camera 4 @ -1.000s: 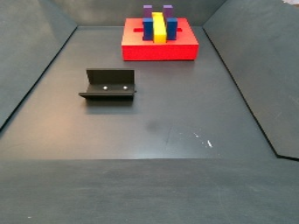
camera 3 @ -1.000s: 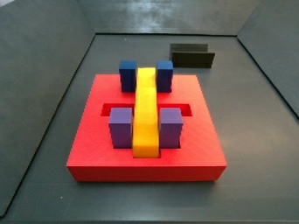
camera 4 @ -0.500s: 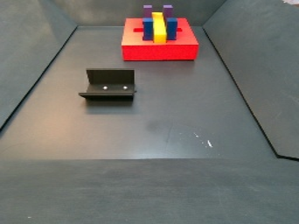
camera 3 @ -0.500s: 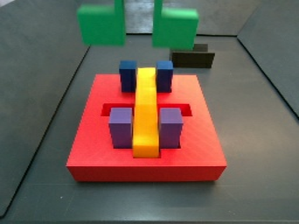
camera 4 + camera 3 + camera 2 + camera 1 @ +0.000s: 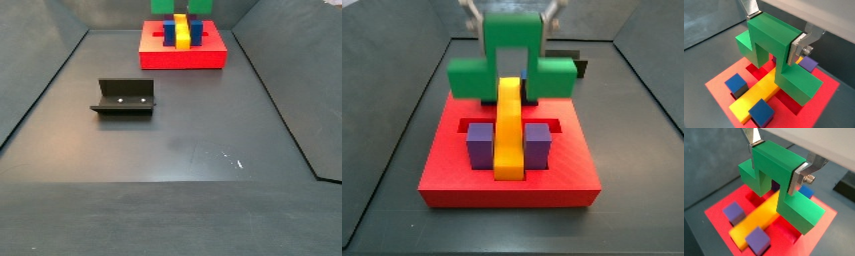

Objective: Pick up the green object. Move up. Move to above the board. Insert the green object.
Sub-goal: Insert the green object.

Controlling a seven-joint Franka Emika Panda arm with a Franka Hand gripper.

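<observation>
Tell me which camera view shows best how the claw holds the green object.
A wrist view: the claw grips the top of the green object's arch, both fingers visible, above the board. The other wrist view shows nearly the same. A side view shows the block whole, fingers partly cropped. In the far side view it is cut off.

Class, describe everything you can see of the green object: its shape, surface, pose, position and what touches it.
The green object is a smooth, matt green arch, open in the middle below, with two lower side arms. It hangs upright, top of the arch uppermost, above the red board, straddling the line of the yellow bar. The gripper clamps the top of the arch, its silver fingers pressed on opposite faces. Whether it touches the bar cannot be told.
</observation>
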